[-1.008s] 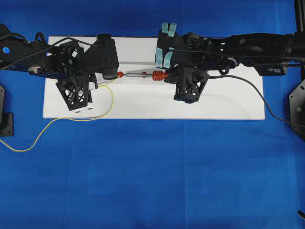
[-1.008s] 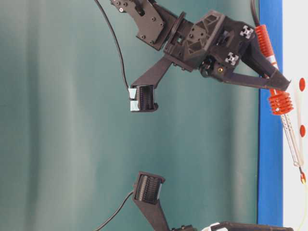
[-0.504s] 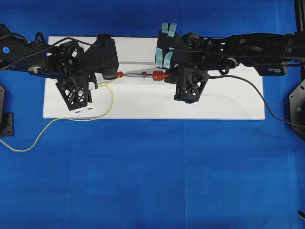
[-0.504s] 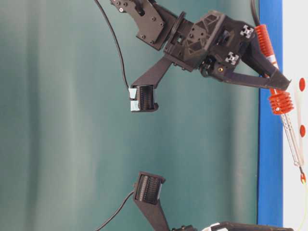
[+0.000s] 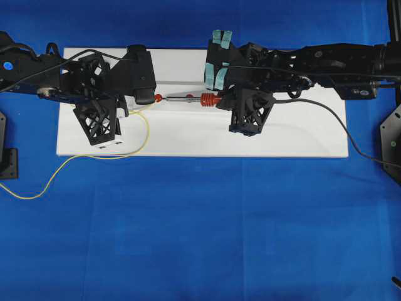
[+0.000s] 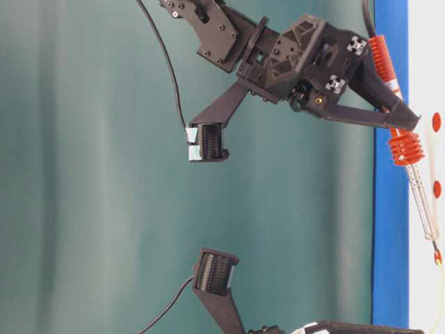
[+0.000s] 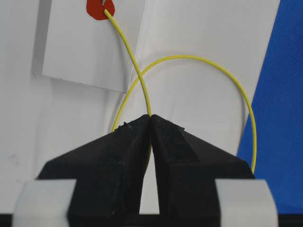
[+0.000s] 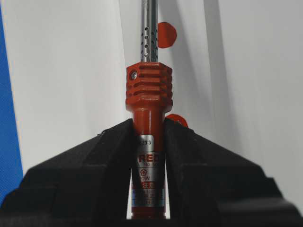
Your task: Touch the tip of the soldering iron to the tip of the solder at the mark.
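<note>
Holding both tools steady at the round red mark [image 7: 99,9] on the white board [image 5: 301,135] looks like the step in hand, best done with tiny corrections only, since a thin wire flexes and can spring off a metal point. Left gripper [image 7: 150,120] pinched together on the long, very thin yellow solder wire [image 7: 135,61], free end lying on the red mark, a loose loop arcing beside it toward the blue cloth [image 5: 200,232]. Right gripper [image 8: 147,130] clamped on the red-orange handle of the slim soldering iron with silver shaft and ribbed collar [image 8: 148,90], shaft pointing toward the same mark. Seen from overhead, iron [image 5: 188,98] level between the two grippers, tip just beside the mark under the left gripper [image 5: 145,95]; actual contact hidden there. Seen from the table-level view, iron tip [image 6: 436,252] and solder end apparently meeting at the mark, though too small to confirm. Shown only by the left wrist camera: the left grip itself. Shown overhead and by the left wrist camera: yellow wire trailing off the board.
</note>
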### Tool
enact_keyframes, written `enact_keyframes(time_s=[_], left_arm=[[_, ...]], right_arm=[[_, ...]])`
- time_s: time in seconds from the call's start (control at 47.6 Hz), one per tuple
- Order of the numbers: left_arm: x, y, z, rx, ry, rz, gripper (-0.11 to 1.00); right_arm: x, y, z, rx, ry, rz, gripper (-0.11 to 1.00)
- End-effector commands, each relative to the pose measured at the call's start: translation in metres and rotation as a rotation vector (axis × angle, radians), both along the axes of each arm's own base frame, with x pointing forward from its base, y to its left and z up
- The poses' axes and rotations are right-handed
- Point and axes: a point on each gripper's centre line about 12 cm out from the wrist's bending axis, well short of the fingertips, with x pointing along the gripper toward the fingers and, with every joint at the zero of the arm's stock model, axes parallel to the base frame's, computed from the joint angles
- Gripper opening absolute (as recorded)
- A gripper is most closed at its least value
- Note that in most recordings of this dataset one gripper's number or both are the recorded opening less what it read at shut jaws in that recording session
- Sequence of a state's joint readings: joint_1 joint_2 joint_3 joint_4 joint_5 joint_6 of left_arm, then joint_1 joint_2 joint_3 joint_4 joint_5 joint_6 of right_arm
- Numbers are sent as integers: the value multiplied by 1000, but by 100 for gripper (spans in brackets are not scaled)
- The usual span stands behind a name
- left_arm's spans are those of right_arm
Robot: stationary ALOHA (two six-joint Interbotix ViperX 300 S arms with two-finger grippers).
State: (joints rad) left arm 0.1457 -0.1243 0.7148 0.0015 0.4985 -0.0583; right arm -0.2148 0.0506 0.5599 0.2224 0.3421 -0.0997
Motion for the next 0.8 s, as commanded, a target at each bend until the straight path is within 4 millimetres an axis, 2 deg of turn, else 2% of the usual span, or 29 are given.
enact_keyframes(time_s=[0.0, 0.546, 0.777], left_arm=[[4, 1, 7, 6, -24, -2, 3], [4, 1, 8, 6, -25, -4, 3], [-3, 0, 21, 7, -30, -2, 3]], right_arm=[[6, -2, 13, -12, -38, 1, 6], [6, -2, 13, -14, -38, 2, 6], [6, -2, 13, -13, -38, 0, 6]])
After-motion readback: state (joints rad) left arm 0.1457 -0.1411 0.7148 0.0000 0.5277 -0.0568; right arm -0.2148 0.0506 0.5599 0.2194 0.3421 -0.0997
